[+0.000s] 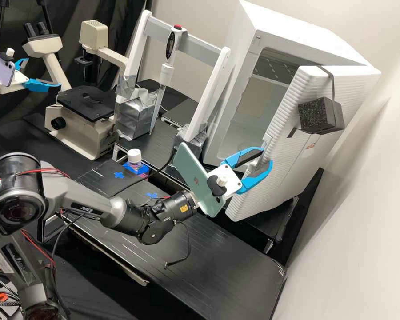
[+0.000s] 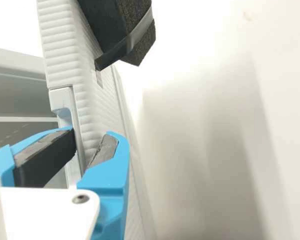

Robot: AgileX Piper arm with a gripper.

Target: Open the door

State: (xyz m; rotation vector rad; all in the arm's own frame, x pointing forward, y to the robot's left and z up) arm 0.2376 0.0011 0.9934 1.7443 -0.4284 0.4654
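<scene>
Between the parted fingers of your end effector (image 1: 266,158) lies the handle edge (image 2: 64,97) of the already open door (image 1: 280,178), and if your pull strays from the hinge's arc, the inner finger (image 2: 45,157) could slip off or wrench the handle.

This is a laboratory. At the far left of the black bench (image 1: 235,266) stands a beige microscope (image 1: 82,129) with twin eyepieces (image 1: 35,31) and a dark stage (image 1: 85,101). To its right, an upright pipette (image 1: 166,73) sits at a white and grey rack (image 1: 198,43). A small white-capped bottle (image 1: 134,156) stands nearer, in front of them.
</scene>
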